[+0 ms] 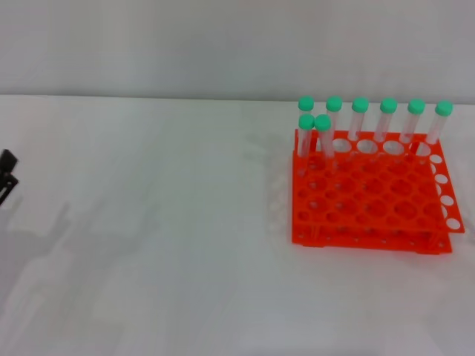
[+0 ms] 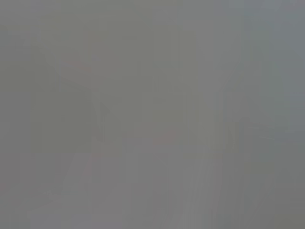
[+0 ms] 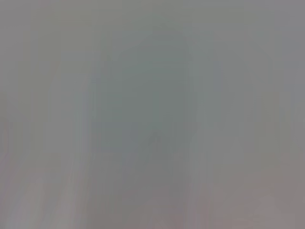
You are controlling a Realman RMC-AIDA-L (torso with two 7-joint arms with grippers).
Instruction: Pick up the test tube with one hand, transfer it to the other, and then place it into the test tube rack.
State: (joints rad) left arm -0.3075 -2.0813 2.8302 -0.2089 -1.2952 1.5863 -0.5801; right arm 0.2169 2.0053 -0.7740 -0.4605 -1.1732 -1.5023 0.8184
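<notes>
The orange-red test tube rack stands on the white table at the right. Several clear test tubes with green caps stand upright in it: a row along its far edge and two just in front at the far left corner. They look alike, and no tube lies loose on the table. A black part of my left gripper shows at the left edge of the head view, far from the rack. My right gripper is out of view. Neither wrist view shows any task object.
The white table spreads from the left gripper to the rack. A pale wall runs along its far edge. The rack's right side reaches nearly to the right edge of the head view.
</notes>
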